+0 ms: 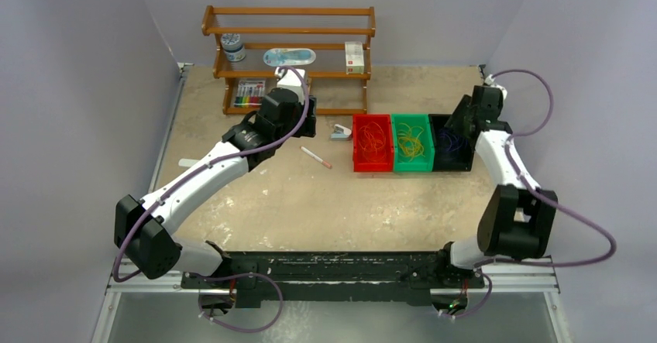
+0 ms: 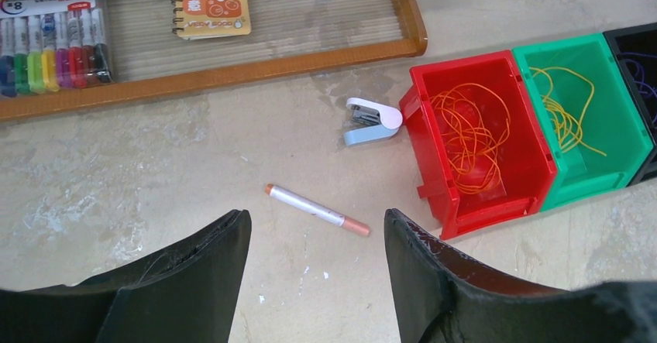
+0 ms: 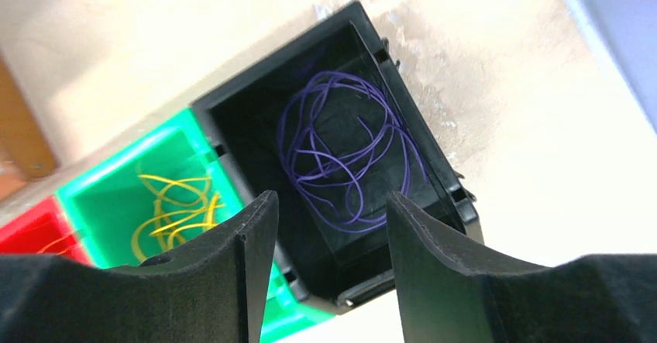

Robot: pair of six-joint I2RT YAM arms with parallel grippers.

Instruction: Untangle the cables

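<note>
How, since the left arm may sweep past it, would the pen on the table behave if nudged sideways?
The pen would probably roll: its barrel looks round and it lies flat on the table. It seems slim and light, so a slight touch should shift it. Its smooth barrel might slip in a pinch.

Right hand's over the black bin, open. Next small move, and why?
Probably lift the right hand straight up, clear of the black bin. Its jaws stand open and empty; purple cables lie in that bin, orange cables in the red bin, yellow cables in the green bin. Sorting looks done.
</note>
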